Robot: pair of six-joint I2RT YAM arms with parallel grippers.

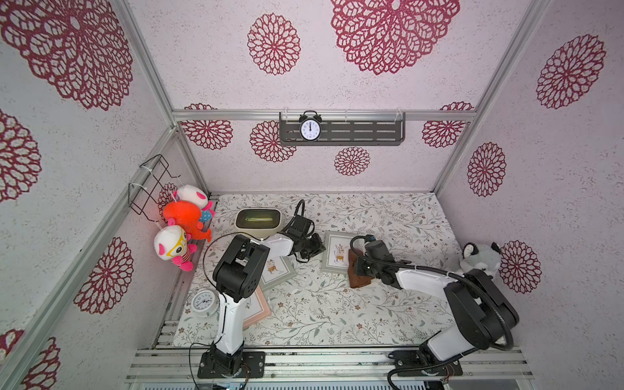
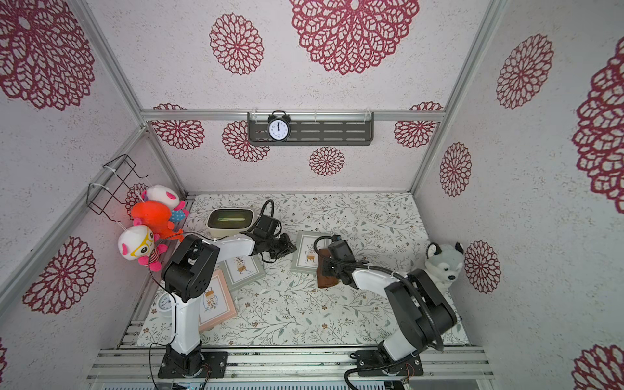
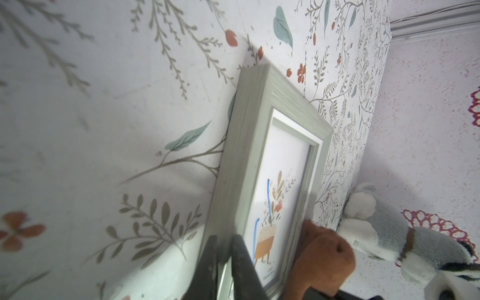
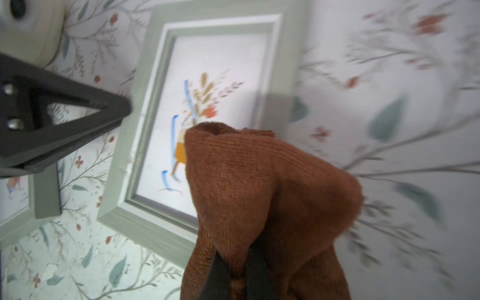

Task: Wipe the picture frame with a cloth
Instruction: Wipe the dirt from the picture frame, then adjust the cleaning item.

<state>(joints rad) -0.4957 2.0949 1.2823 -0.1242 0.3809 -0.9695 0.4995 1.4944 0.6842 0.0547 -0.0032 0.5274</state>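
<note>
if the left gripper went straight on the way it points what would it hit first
The grey picture frame: the left gripper points at its side edge, with its tip right by it. Whether it already touches is unclear.

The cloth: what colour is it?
The cloth is plain rust brown, clearest in the right wrist view.

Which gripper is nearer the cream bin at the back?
Left. The left gripper sits between the cream bin and the picture frame; the right gripper, shut on the cloth, is over that frame's far side.
</note>
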